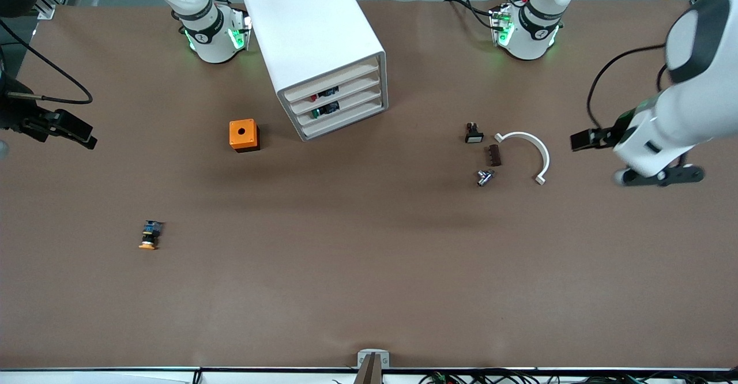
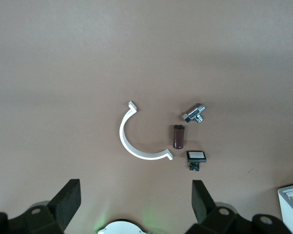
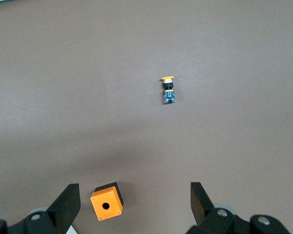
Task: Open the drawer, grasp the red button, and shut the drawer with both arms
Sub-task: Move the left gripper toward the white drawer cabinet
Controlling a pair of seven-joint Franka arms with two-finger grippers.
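The white cabinet point(image 1: 314, 44) stands near the robots' bases, with all four drawers pushed in. Its second drawer point(image 1: 346, 89) holds the button point(image 1: 315, 97), whose red cap shows through the gap above the beige lip. My left gripper point(image 2: 136, 184) hangs open and empty over the table at the left arm's end, past the white arc from the cabinet. My right gripper point(image 3: 134, 190) hangs open and empty over the right arm's end of the table. Both grippers are well away from the cabinet.
An orange box point(image 1: 244, 135) sits beside the cabinet, and an orange-capped button point(image 1: 150, 235) lies nearer the front camera. A white arc point(image 1: 527, 153), a brown piece point(image 1: 493, 155), a metal fitting point(image 1: 485, 177) and a black switch point(image 1: 474, 134) lie together. A green-capped button point(image 1: 316, 113) is in the third drawer.
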